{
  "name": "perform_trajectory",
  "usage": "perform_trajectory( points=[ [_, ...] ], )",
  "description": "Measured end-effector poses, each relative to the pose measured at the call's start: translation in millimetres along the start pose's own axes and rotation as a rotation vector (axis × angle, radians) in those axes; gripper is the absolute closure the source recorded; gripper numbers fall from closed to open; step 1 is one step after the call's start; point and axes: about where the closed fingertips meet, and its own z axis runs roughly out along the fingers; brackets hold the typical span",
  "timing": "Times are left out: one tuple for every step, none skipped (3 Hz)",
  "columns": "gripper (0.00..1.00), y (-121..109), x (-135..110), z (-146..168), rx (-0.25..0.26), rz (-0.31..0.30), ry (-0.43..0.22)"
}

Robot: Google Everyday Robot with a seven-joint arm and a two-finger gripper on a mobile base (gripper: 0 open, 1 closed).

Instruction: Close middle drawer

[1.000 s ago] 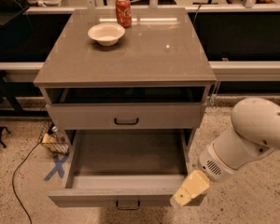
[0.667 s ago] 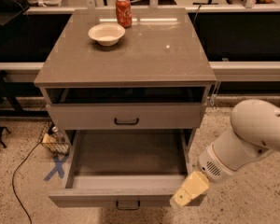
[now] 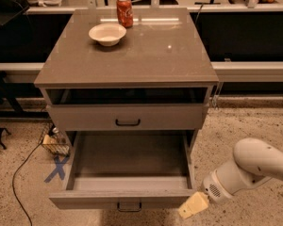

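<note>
The middle drawer (image 3: pixel 125 197) of the grey-brown cabinet (image 3: pixel 127 55) is pulled far out. Its deep box is empty, and its small dark handle (image 3: pixel 129 206) shows at the bottom edge of the view. My gripper (image 3: pixel 193 205) hangs low in front of the drawer's front right corner, close to it but apart. It sits on the end of my white arm (image 3: pixel 254 166), which comes in from the right. The drawer above (image 3: pixel 127 117) stands slightly out, with a dark gap over it. The lowest drawer is hidden under the open one.
A white bowl (image 3: pixel 107 34) and a red soda can (image 3: pixel 124 11) stand on the cabinet top. A blue tape cross (image 3: pixel 57 167), a black cable (image 3: pixel 19 178) and a small wire basket (image 3: pixel 54 142) lie on the speckled floor to the left. Dark benches run behind.
My arm and gripper have dropped lower in front of the drawer's front right corner. The middle drawer is as far out as before.
</note>
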Motion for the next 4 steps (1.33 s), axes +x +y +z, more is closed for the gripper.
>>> perform_trajectory(
  points=[
    [0.5,-34.6,23.0,58.6,-0.048,0.044,-0.002],
    [0.73,-56.6,29.2,90.3,-0.025,0.072,-0.017],
    [0.96,-80.9,16.9,111.9,0.033,0.102,-0.076],
    [1.0,-100.6,-13.3,120.3,0.083,0.119,-0.17]
  ],
)
